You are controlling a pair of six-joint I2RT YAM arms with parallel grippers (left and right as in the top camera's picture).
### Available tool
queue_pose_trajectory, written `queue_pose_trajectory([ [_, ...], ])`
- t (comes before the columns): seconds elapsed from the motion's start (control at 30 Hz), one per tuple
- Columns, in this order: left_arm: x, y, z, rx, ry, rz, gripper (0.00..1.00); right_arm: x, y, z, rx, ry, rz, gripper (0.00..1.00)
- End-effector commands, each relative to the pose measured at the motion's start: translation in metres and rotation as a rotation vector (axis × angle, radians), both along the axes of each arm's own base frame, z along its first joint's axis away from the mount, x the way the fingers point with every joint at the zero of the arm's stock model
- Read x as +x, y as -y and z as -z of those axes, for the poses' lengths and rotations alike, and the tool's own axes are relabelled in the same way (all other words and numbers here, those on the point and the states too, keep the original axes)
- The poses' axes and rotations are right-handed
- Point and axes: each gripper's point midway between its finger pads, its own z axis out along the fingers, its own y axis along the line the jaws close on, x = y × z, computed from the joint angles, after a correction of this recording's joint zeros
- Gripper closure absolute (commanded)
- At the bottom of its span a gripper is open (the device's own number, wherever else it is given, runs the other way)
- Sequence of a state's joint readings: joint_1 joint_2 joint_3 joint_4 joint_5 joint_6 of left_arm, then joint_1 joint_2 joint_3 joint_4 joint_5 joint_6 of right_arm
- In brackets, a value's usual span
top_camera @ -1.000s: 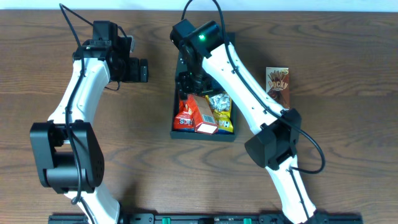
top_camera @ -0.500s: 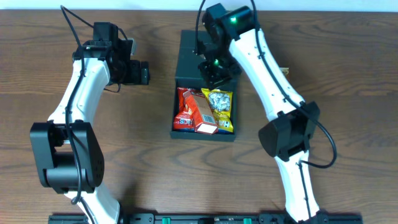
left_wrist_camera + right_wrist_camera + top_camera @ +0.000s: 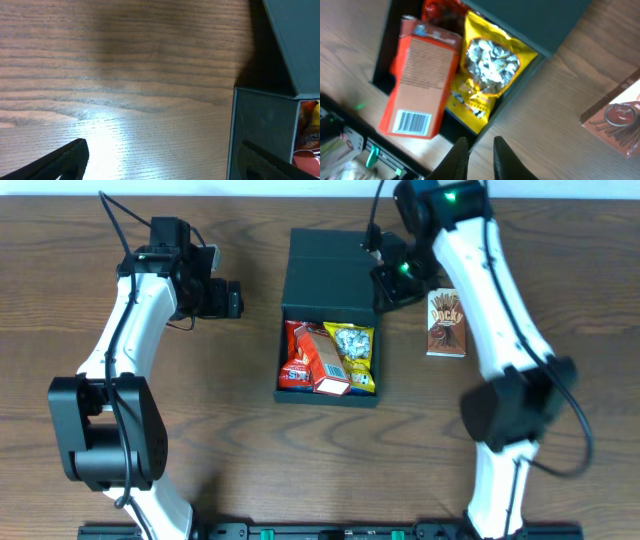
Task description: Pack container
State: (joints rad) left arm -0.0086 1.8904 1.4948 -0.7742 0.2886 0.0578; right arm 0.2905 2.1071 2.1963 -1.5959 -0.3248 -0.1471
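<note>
Container (image 3: 330, 401) sits mid-table, flap lid (image 3: 328, 265) folded back so snacks (image 3: 330, 360) drop in easy. Right gripper (image 3: 480, 141) hangs just off its corner, fingers (image 3: 458, 157) nearly together, empty, near Pocky box (image 3: 447, 322), prob next grab. Left gripper (image 3: 236, 296) spread wide, parked clear of container.

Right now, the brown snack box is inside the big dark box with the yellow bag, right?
No. The brown snack box lies on the table beside the big dark box, not inside it; the overhead view shows that. The yellow bag is inside.
</note>
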Motion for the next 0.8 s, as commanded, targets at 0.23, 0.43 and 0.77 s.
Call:
queue_pose_trajectory([
  [0.23, 0.008, 0.003, -0.017, -0.018, 0.053, 0.019, 0.05, -0.067, -0.028, 0.032, 0.104, -0.082, -0.153, 0.98],
  [0.43, 0.008, 0.003, -0.017, -0.018, 0.050, 0.019, 0.05, -0.093, -0.057, 0.059, 0.079, -0.092, -0.293, 0.99],
  [0.77, 0.007, 0.003, -0.017, -0.017, 0.049, 0.019, 0.05, -0.089, -0.085, 0.088, 0.090, -0.015, -0.363, 0.99],
])
